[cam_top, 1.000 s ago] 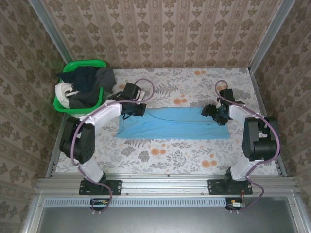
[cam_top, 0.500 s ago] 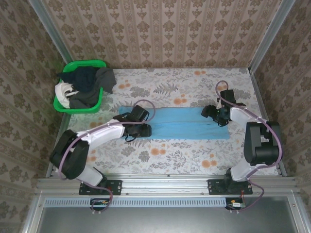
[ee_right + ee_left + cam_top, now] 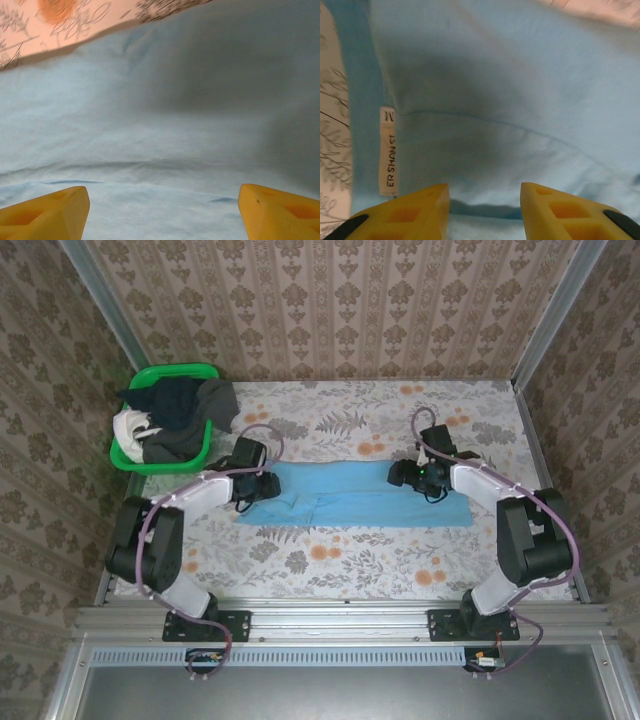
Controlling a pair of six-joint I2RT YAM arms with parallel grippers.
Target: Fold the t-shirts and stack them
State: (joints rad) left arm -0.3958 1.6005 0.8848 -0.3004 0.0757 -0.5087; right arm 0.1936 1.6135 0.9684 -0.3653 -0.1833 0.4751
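The light blue t-shirt [image 3: 350, 495] is lying across the middle of the table [image 3: 340, 560], already narrowed into a long flat band running from left to right, while the other t-shirts [image 3: 175, 410], dark and white, are sitting heaped in the green basket [image 3: 175, 369] at the far left corner. The left gripper [image 3: 258, 484] is hanging low over the band's left end, its jaws standing apart with nothing between them; in its wrist view a white sewn label [image 3: 387, 150] is showing beside a soft crease. The right gripper [image 3: 400, 475] is hovering over the right part of the band, its jaws spread wide and likewise empty, with the far edge of the cloth [image 3: 160, 130] meeting the floral table cover [image 3: 50, 20] ahead. The shirt is looking light, limp and thin, so it is likely going to sag and slide rather than hold any shape. Pinching all the layers together at the corners of one short end, then carrying that end over the other, is probably going to keep the fold square; grabbing the top layer alone is risking pulling the fold open.
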